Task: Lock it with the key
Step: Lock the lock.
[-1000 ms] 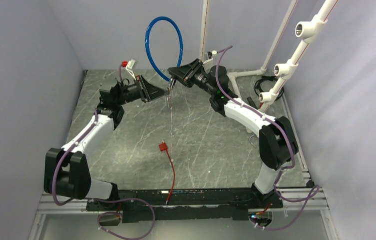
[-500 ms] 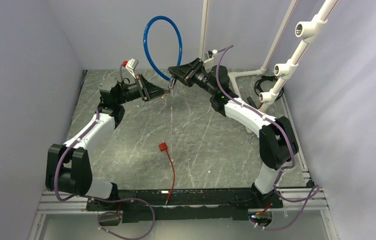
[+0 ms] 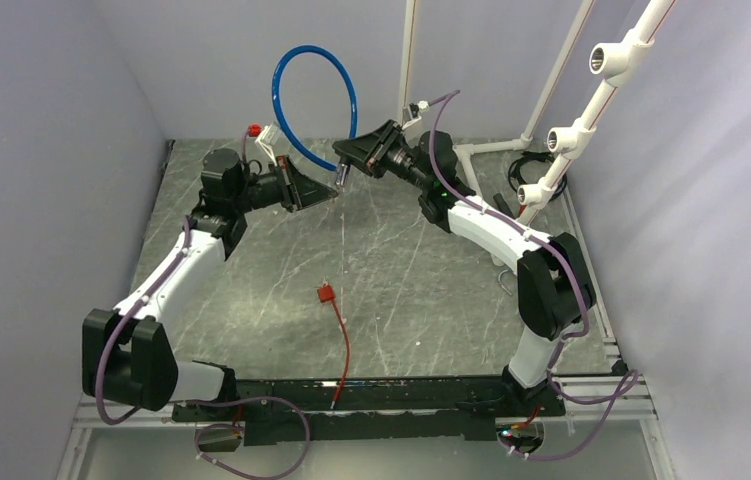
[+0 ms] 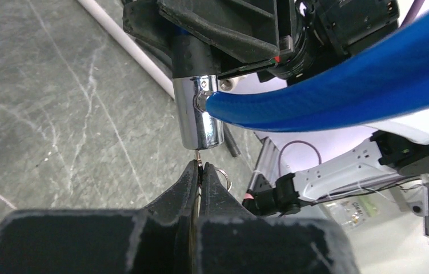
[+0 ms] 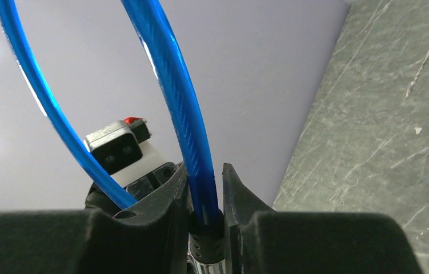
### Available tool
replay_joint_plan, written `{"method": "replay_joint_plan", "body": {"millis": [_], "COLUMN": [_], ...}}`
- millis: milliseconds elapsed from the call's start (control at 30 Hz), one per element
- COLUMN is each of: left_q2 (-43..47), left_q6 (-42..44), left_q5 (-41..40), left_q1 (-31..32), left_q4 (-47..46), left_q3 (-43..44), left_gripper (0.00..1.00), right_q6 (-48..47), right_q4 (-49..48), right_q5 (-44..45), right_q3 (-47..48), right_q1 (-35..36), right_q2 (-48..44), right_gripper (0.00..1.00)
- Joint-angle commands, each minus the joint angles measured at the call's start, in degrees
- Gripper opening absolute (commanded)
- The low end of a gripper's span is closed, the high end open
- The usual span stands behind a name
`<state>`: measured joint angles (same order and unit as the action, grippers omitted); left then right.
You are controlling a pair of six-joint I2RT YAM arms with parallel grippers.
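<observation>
The blue cable loop [image 3: 311, 95] stands up over the back of the table. My right gripper [image 3: 343, 165] is shut on the black collar [image 5: 205, 242] of its shiny metal lock cylinder [image 4: 196, 117], which hangs downward. My left gripper [image 3: 329, 192] is shut on the tiny silver key [image 4: 199, 157], with its tip touching the bottom of the cylinder. A small key ring [image 4: 223, 177] sticks out beside the left fingers. In the right wrist view the blue cable [image 5: 172, 85] rises from between my fingers, and the left wrist camera shows behind it.
A red connector with a red wire [image 3: 328, 294] lies on the grey marble tabletop [image 3: 401, 290]. White pipe frames [image 3: 571, 120] stand at the back right. Grey walls close the sides and back.
The left gripper has barely moved and holds the key under the cylinder. The right gripper has shifted slightly left, and the blue loop has swung left.
</observation>
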<state>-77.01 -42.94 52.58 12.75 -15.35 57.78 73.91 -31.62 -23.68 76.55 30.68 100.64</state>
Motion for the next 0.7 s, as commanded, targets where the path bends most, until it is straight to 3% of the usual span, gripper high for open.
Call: {"method": "replay_joint_plan", "body": {"millis": [0,667], "left_q2": [3.5,6.7], "left_q6": [9.2,6.8], "left_q5": [-0.7,0.1], "left_q1": [1.7,4.6], "left_q4": [14.1,13.7], "left_q3": [-0.1,-7.2], "left_gripper": [0.00,0.00], "right_q6": [2.1,2.2], "right_q4": [-7.4,-6.1], "right_q5": [4.1,5.4], "right_q3": [5.1,7.0], "right_q1": [-1.8,-3.9], "right_q2": [-1.1,0.2], "right_gripper": [0.00,0.00]}}
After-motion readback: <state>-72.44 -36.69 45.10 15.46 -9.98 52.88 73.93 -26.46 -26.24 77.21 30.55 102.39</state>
